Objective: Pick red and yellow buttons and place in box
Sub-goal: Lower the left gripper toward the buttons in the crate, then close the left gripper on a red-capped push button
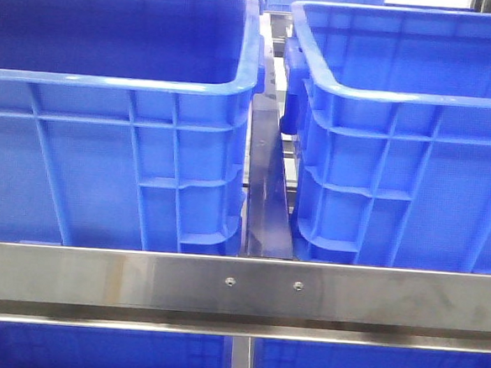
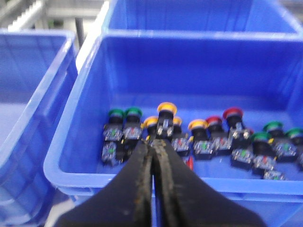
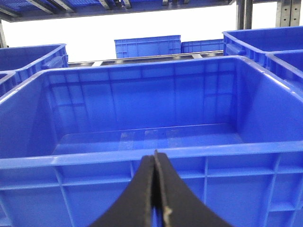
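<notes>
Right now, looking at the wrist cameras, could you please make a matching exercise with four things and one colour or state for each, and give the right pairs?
Things:
1. left tool
2. crate in the right wrist view
3. push buttons at one end of the row
4. push button highest in the pile

Colours or states:
A. yellow cap
B. shut, holding nothing
C. nothing inside
D. green caps

Pairs: 1-B, 2-C, 3-D, 4-A

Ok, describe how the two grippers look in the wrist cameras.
The left gripper has two black, curved fingers tapering to narrow tips, with brownish wear along their inner edges. The right gripper has the same black tapered fingers, with a paler scuffed seam. No cables or markings show.
</notes>
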`<state>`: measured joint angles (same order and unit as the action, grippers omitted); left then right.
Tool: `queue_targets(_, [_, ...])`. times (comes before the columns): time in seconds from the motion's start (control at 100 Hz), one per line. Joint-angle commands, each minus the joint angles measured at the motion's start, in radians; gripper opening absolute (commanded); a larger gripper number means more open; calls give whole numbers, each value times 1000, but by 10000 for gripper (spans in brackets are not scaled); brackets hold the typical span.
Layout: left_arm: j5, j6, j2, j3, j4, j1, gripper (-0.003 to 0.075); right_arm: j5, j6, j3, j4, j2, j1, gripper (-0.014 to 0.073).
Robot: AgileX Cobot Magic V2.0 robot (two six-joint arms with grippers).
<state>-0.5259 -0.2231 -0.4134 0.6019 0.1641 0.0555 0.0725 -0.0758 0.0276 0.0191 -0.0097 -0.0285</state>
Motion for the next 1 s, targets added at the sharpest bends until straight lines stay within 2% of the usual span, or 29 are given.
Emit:
queue_targets(0.0, [-41, 7, -115, 133, -7, -2, -19, 80, 3, -20, -9, -26, 0, -67])
queue_targets(0.11, [-120, 7, -236, 235, -7, -2, -19, 80, 3, -20, -9, -26, 0, -67])
queue_targets(0.25, [-123, 7, -341, 303, -7, -2, -19, 80, 3, -20, -9, -26, 0, -67])
queue_targets(0.58, [-115, 9, -435, 325, -7, -2, -4, 80, 3, -20, -9, -26, 0, -67])
queue_targets(0.65, [-117, 11, -441, 325, -7, -2, 57, 80, 3, -20, -9, -26, 0, -67])
queue_targets(0.69, [-119, 11, -442, 325, -7, -2, 119, 80, 3, -20, -9, -26, 0, -67])
queue_targets(0.84, [-122, 11, -443, 325, -7, -2, 444, 80, 3, -20, -9, -26, 0, -67])
queue_targets(0.87, [-122, 11, -443, 325, -9, -2, 489, 80, 3, -20, -9, -26, 0, -67])
queue_targets(0.91, [-122, 11, -443, 325, -16, -2, 533, 80, 3, -20, -9, -26, 0, -67])
queue_targets(0.99, [-120, 11, -443, 325, -40, -2, 545, 80, 3, -20, -9, -26, 0, -67])
